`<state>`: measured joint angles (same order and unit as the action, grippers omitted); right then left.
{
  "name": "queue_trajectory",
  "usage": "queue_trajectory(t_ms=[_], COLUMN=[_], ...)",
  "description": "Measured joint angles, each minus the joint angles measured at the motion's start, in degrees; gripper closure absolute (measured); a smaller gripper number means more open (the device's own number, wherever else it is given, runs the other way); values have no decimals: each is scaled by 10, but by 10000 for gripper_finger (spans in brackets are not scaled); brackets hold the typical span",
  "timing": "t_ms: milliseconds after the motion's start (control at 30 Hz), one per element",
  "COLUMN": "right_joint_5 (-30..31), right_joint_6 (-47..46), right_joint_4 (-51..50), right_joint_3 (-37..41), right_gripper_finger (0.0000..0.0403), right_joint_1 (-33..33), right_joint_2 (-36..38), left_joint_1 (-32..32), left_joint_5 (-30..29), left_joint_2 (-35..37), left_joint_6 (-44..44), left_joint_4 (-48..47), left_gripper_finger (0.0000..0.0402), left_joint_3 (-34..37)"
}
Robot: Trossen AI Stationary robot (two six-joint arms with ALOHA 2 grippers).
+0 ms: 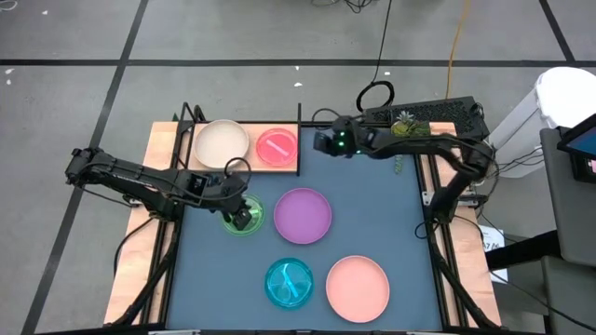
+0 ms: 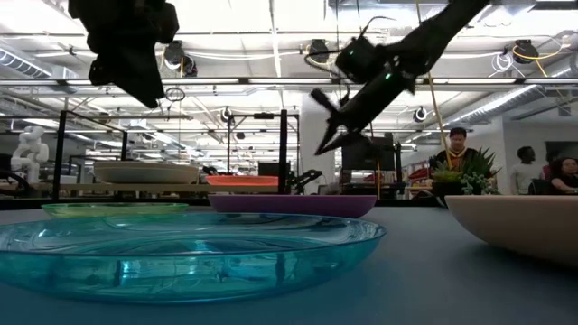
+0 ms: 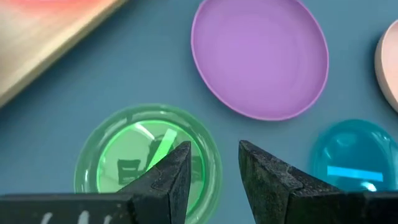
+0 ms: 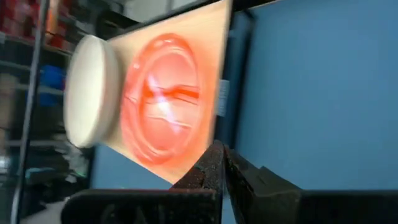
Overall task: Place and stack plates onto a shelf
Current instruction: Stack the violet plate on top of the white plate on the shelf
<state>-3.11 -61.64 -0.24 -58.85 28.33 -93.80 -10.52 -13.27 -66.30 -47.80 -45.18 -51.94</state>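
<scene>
Your shelf (image 1: 244,166) sits just beyond your left gripper (image 1: 244,217), holding the cream plate (image 1: 221,142) and a pink-orange plate (image 1: 277,146) side by side. Purple plate (image 1: 303,215) lies just beside that gripper; salmon plate (image 1: 358,288) and teal plate (image 1: 290,283) lie farther off. Green plate (image 3: 146,158) sits directly under the half-parted, empty fingers. Right gripper (image 1: 322,141), fingers closed and empty, hovers at the shelf's end, beside the pink-orange plate.
</scene>
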Motion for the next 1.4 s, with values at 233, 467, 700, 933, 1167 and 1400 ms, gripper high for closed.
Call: queue_trajectory(t_ms=[233, 467, 700, 933, 1167, 1400], right_joint_5=[-2, -2, -1, 23, 33, 33], right_joint_6=[91, 114, 81, 48, 41, 60], right_joint_4=[-211, -321, -384, -393, -398, -420], right_joint_3=[0, 0, 0, 0, 0, 0], right_gripper_finger=[403, 403, 403, 403, 403, 403], right_joint_1=[-5, -69, -167, -263, -331, -371], right_joint_2=[141, 253, 314, 343, 348, 348], left_joint_1=[0, -3, -13, -20, -47, -57], left_joint_5=[22, 95, 67, 66, 46, 7], left_joint_2=[0, 0, -5, -50, -113, -157], left_joint_6=[-36, -91, -270, -349, -508, -625], left_joint_4=[-6, 36, 93, 186, 202, 226], left_gripper_finger=[264, 264, 263, 263, 263, 255], left_joint_3=[0, 24, 30, 30, 30, 30])
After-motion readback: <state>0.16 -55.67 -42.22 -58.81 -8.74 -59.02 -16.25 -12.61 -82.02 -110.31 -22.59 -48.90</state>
